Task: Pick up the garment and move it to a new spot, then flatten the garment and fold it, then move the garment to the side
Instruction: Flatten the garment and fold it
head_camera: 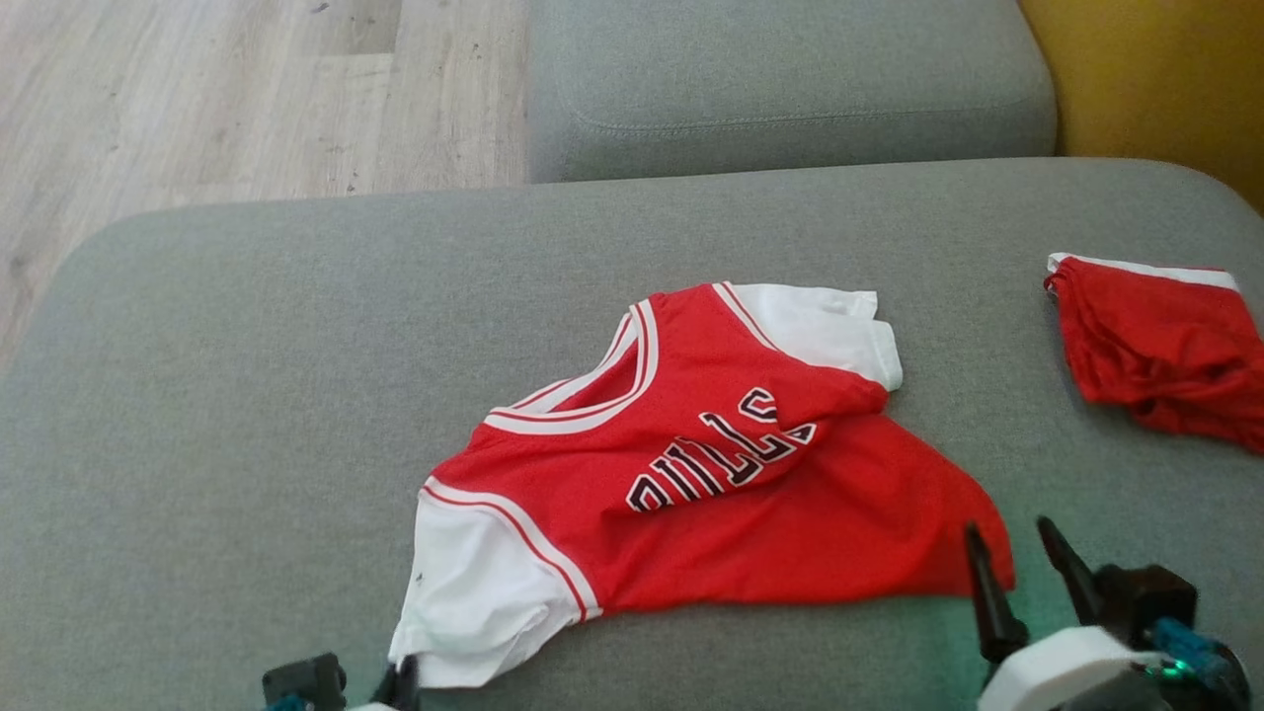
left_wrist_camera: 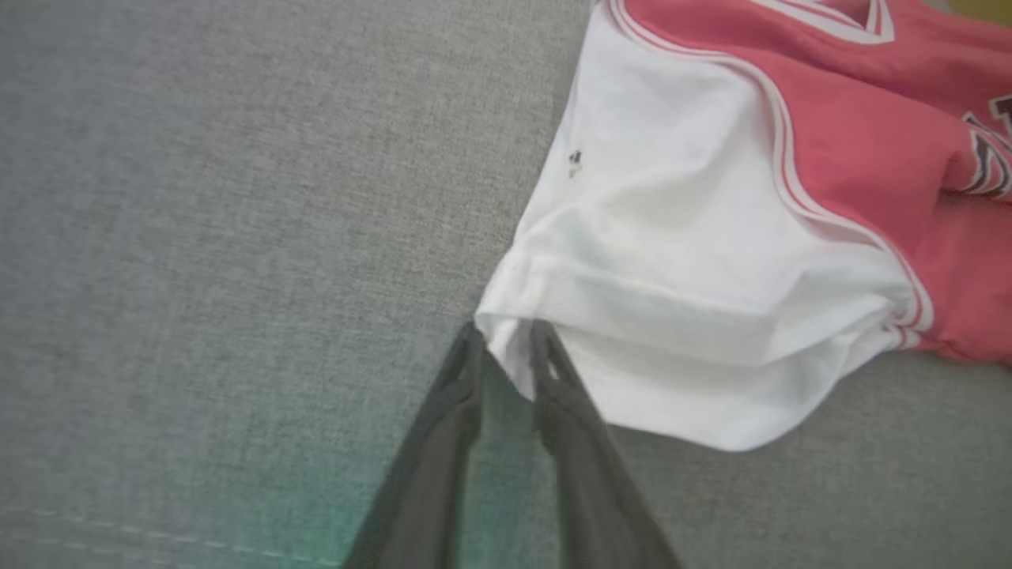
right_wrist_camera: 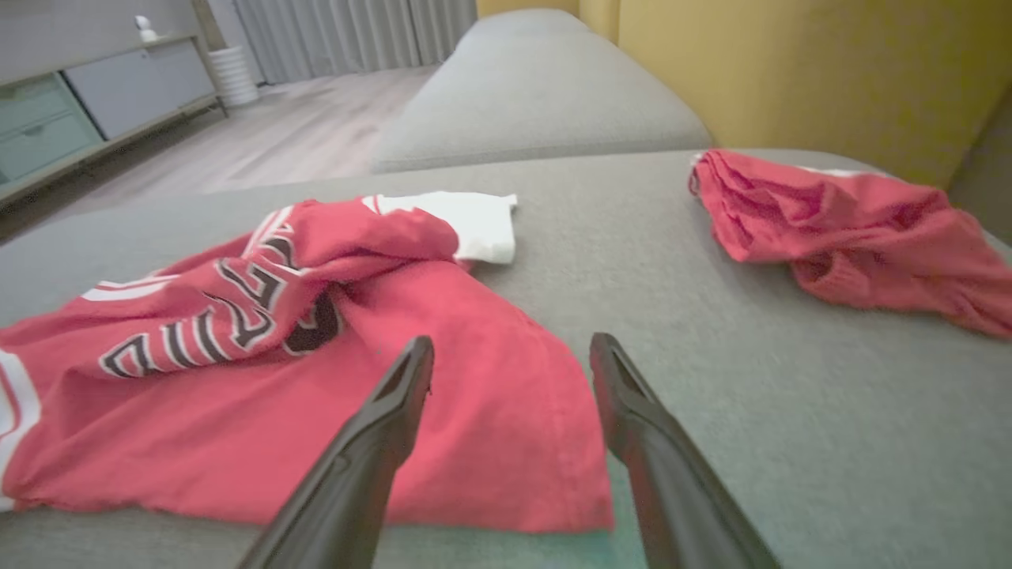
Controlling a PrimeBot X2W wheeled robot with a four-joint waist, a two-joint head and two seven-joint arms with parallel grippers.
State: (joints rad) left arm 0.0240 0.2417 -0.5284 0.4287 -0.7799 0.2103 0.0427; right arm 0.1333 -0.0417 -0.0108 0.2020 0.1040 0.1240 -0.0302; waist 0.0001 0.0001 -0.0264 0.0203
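Observation:
The garment (head_camera: 711, 474) is a red jersey with white sleeves and dark lettering, lying rumpled on the grey sofa cushion (head_camera: 247, 375). My left gripper (left_wrist_camera: 504, 336) has its fingertips drawn close on the corner of the near white sleeve (left_wrist_camera: 696, 261), and the hem sits between them. In the head view that gripper (head_camera: 403, 679) sits at the bottom edge by the sleeve. My right gripper (head_camera: 1009, 533) stands open just above the jersey's red bottom corner (right_wrist_camera: 514, 442), nothing between its fingers (right_wrist_camera: 395, 411). The jersey's body is creased across the lettering (right_wrist_camera: 221, 316).
A second red garment with a white band (head_camera: 1165, 346) lies crumpled at the cushion's right edge, also visible in the right wrist view (right_wrist_camera: 838, 221). Another grey cushion (head_camera: 790, 89) lies behind. Wooden floor (head_camera: 247, 89) is at the far left, a yellow sofa backrest at the far right.

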